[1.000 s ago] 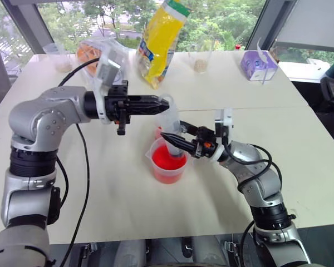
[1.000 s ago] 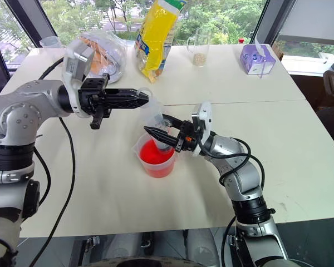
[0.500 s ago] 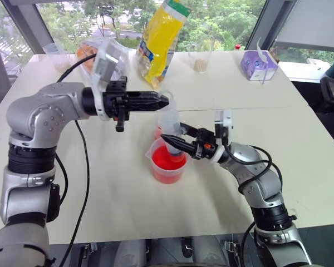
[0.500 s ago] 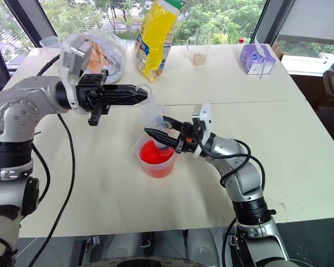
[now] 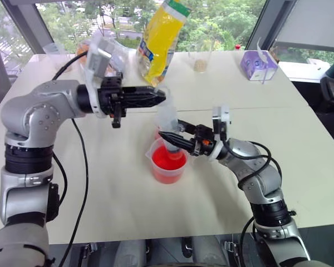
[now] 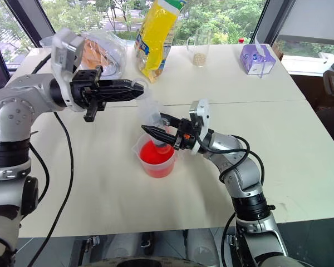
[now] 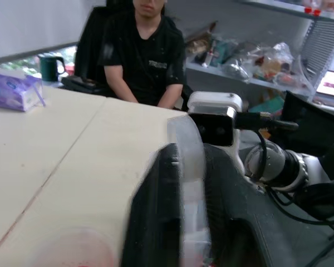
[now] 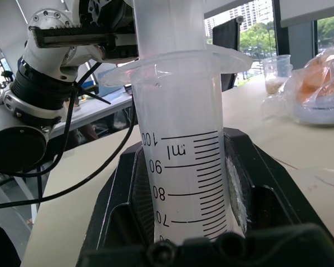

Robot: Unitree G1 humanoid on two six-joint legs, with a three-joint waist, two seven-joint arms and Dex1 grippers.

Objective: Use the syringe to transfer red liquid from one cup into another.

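Observation:
The clear syringe point(image 5: 170, 119) stands nearly upright, its nozzle dipped into the wide spouted cup point(image 5: 181, 167) of red liquid point(image 5: 162, 163). My right gripper point(image 5: 168, 139) reaches in from the right and is shut on the barrel, whose graduation marks point(image 8: 183, 167) sit between its pads. My left gripper point(image 5: 162, 98) comes level from the left and is shut on the plunger top point(image 7: 188, 167). The small narrow cup point(image 5: 157, 132) stands just behind the wide one, partly hidden, with red showing low in it.
At the table's far side stand a yellow bag point(image 5: 161, 41), a clear bag with orange contents point(image 6: 100, 50), a cup of grains point(image 5: 200, 61) and a purple tissue pack point(image 5: 259, 64). A person in black point(image 7: 145, 55) sits beyond the table's right end.
My left gripper has edged slightly up and to the left at the plunger top. The right gripper, the barrel and both cups have stayed where they were.

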